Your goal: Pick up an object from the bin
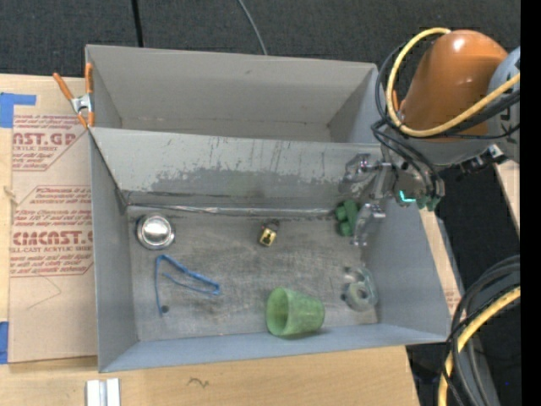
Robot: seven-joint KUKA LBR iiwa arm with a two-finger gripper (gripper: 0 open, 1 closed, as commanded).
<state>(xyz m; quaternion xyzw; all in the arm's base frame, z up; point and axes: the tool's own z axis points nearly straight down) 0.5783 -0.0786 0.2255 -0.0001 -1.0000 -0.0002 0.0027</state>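
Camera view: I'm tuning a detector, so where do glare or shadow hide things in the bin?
In the camera view, the silver round cap at the left glares white; the bin's back wall carries a dull sheen; the pale grey ring near the gripper nearly merges with the floor.

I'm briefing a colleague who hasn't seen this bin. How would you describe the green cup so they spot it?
In the grey bin, find the near wall, lowest in the view, and look midway along it. The green cup lies there on its side. It is the bulkiest thing on the floor, next to a thin blue wire loop.
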